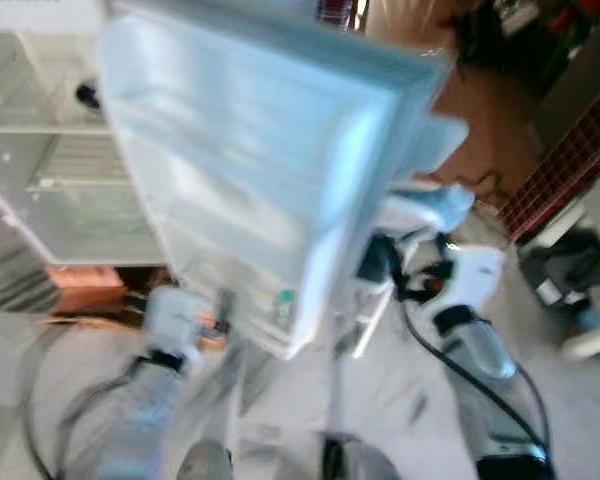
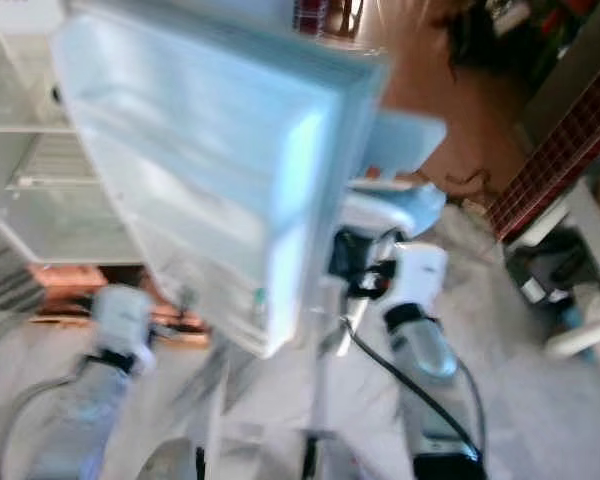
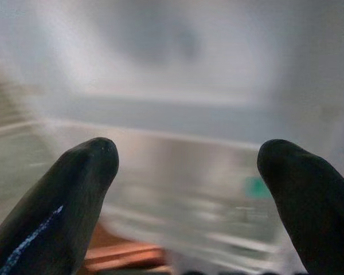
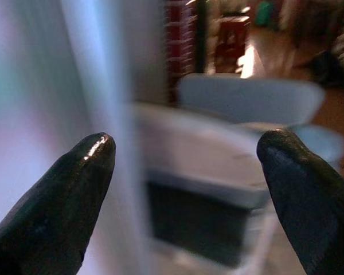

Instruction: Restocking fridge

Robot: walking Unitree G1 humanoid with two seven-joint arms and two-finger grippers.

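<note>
Blurred. Pale-blue plastic fridge door (image 1: 270,170) stood open, centre frame. My left gripper (image 3: 186,172) and right gripper (image 4: 183,166) were released, empty. Best to steady before reaching the white shelves (image 1: 50,130), upper left.

Two silver arms (image 1: 480,370), white wrist blocks, black cables looping along them; blunt, glossy black fingers (image 3: 63,206) on both grippers.

Fridge door (image 1: 250,170): motion-blurred, top cut off at 12 o'clock.
Door's green label (image 3: 257,187): unreadable.
Fridge shelves (image 1: 40,130): smeared.
</note>
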